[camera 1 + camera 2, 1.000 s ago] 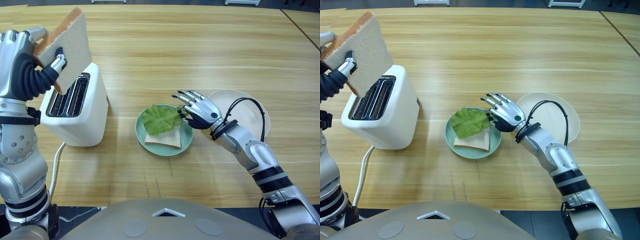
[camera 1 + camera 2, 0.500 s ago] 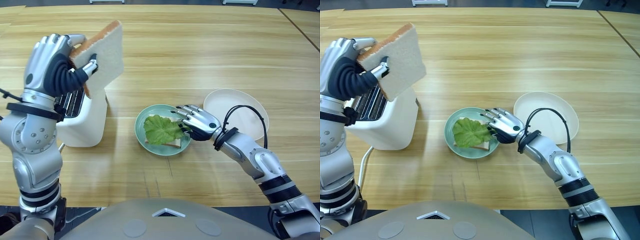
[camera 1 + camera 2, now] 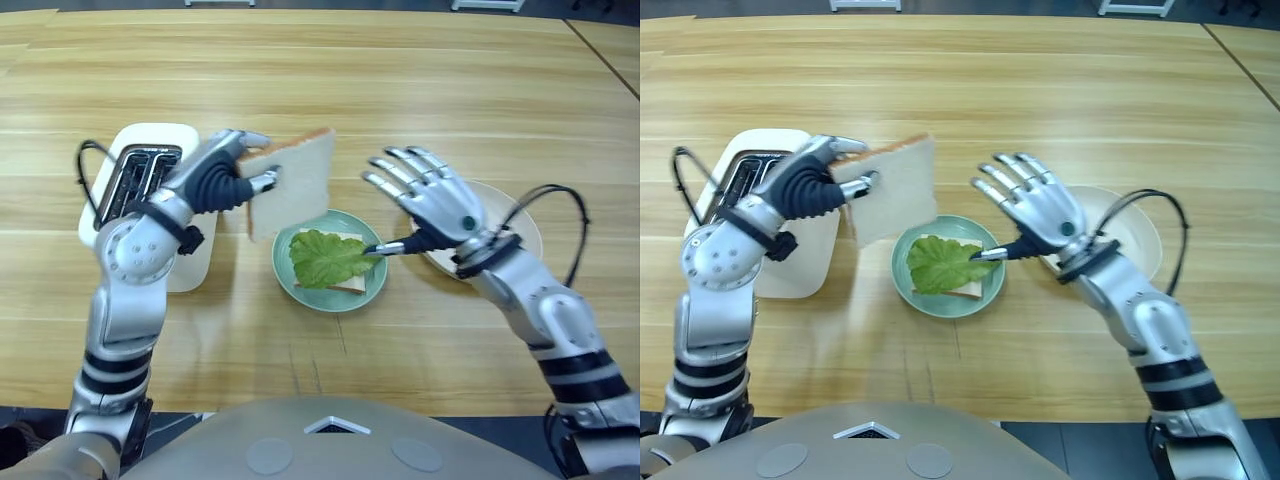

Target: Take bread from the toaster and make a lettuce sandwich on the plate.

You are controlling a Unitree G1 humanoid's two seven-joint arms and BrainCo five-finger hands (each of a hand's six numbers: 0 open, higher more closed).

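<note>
A green plate (image 3: 372, 295) in the middle of the table holds a slice of bread (image 3: 345, 285) with a lettuce leaf (image 3: 325, 258) lying on top. My left hand (image 3: 218, 182) is shut on a second bread slice (image 3: 295, 182), held upright just left of and above the plate. To the right of the plate hovers my right hand (image 3: 432, 197), fingers spread open, its thumb tip at the leaf's right edge. The white toaster (image 3: 140, 190) stands at the left, partly behind my left arm.
A cream plate (image 3: 520, 225) lies right of the green one, mostly behind my right hand and wrist. My left wrist's cable loops at the toaster's left side. Bare wooden table stretches beyond both plates.
My left hand has carried the bread slice down and rightward from over the toaster to beside the green plate. My right hand has lifted off the lettuce and spread open. The camera has not tilted.
</note>
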